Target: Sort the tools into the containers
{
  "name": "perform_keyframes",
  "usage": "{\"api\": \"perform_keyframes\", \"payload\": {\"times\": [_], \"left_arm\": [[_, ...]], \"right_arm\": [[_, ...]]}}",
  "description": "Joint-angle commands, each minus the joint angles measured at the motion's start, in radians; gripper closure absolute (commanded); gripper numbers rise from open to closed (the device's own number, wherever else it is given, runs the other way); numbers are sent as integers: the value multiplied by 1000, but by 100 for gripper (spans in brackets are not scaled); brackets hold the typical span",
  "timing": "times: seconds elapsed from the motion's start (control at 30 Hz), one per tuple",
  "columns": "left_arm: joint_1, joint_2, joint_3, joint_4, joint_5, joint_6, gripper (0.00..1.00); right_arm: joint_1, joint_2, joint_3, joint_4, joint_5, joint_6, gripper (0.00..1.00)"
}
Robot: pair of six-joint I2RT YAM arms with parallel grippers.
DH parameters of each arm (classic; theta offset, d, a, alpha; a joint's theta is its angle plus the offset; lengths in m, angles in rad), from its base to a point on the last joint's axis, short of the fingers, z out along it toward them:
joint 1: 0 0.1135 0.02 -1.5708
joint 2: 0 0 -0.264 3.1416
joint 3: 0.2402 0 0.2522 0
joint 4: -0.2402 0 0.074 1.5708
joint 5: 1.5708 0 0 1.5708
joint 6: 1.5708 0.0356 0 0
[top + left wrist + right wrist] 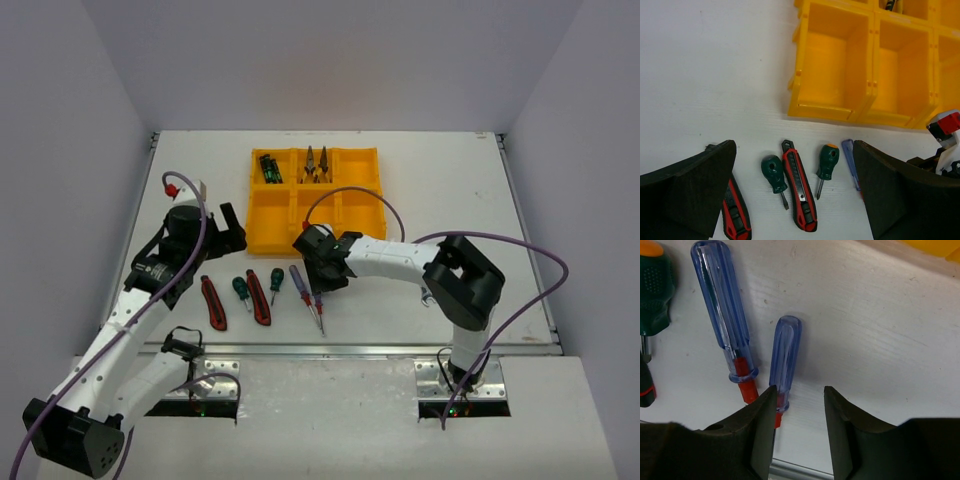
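Note:
The yellow tray (pixel 270 215) stands at the table's back middle, with slim dark green drivers (pixel 271 167) in its back left compartment and pliers (pixel 317 163) in the back middle one. In front of it lie two red-black knives (pixel 213 302) (pixel 259 297), two green screwdrivers (pixel 241 290) (pixel 276 281) and two purple screwdrivers (pixel 299 282) (pixel 318 305). My right gripper (pixel 322 272) (pixel 799 405) is open, low over the short purple screwdriver (pixel 785 357), whose red collar lies under its left finger. My left gripper (pixel 236 232) (pixel 794 150) is open and empty above a knife (pixel 799 185) and the green screwdrivers (pixel 774 172) (pixel 828 161).
The tray's front compartments (pixel 830 65) show bare yellow floors. The long purple screwdriver (pixel 725 315) lies just left of the short one, with a green handle (pixel 652 290) beyond it. A metal rail runs along the table's near edge (pixel 350 350).

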Motion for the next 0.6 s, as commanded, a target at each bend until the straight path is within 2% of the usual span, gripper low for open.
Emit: {"api": "perform_keyframes", "payload": {"times": [0.0,0.27,0.37,0.43,0.57], "left_arm": [[-3,-28,2,55,33,17,0],[-3,-42,-5,60,43,20,0],[-3,-44,-5,62,45,20,0],[-3,-45,-5,62,47,22,0],[-3,-48,-5,62,46,22,0]], "right_arm": [[6,20,29,38,-2,32,58],[6,91,13,44,11,67,72],[6,88,5,33,26,66,83],[6,51,-7,21,28,57,99],[5,-89,-8,-15,58,3,100]]}}
